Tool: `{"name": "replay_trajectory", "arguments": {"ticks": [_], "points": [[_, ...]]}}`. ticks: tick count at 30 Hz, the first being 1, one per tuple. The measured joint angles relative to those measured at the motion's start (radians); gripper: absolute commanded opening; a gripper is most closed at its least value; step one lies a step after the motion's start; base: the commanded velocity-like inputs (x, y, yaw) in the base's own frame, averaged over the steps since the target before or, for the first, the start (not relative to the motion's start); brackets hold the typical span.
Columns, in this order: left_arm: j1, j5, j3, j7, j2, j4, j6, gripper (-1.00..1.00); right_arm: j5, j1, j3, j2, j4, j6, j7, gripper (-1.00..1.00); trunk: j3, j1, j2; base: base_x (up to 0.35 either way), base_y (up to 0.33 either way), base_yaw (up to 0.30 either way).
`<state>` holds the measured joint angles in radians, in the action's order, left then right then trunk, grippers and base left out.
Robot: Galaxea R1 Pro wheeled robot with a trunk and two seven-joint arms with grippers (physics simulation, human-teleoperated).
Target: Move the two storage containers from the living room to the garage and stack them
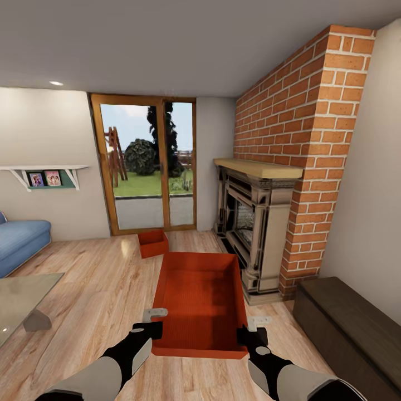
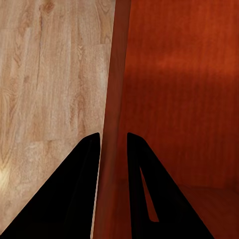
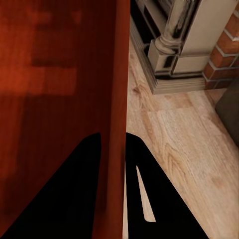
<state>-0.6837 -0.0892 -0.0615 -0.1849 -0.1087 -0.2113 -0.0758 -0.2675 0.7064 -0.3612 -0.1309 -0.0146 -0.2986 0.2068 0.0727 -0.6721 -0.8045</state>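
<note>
The left gripper (image 2: 113,142) is straddling the left side wall of the near storage container (image 1: 201,298): one dark finger is sitting outside over the wood-plank floor (image 2: 50,89), the other inside over the orange-red bottom, and the jaws are standing narrow, closed against the thin wall between them. The right gripper (image 3: 113,142) is doing the same on the opposite side wall, one finger inside the box and one outside, the jaws pinching that wall as well. In the head view both grips are lying close to the box's near corners, just ahead of the near wall, and the box is appearing to ride lifted above the floor of the living room, in front of the robot.

Judged from its thin, straight walls and open top, this box is probably light and fairly stiff, but smooth, so a pinch on the rim is likely depending on friction alone. With both holds near one end, the far end is hanging out unsupported and may be tending to droop or pivot; grips nearer the middle of the long walls would likely be steadier.

The second storage container (image 1: 152,243) is resting on the floor farther off, near the glass doors (image 1: 147,167), well apart from the held one. The brick fireplace (image 1: 253,234) is standing just beside the held box's right wall.
</note>
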Motion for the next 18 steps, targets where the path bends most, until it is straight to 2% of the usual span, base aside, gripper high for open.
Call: {"name": "replay_trajectory", "arguments": {"ticks": [18], "points": [[0.000, -0.002, -0.001, 0.001, 0.001, 0.001, 0.000, -1.00, 0.001, 0.000, 0.000, -0.001, 0.001, 0.002, 0.001, -1.00, 0.000, 0.000, 0.000, 0.000, 0.000, 0.000]]}}
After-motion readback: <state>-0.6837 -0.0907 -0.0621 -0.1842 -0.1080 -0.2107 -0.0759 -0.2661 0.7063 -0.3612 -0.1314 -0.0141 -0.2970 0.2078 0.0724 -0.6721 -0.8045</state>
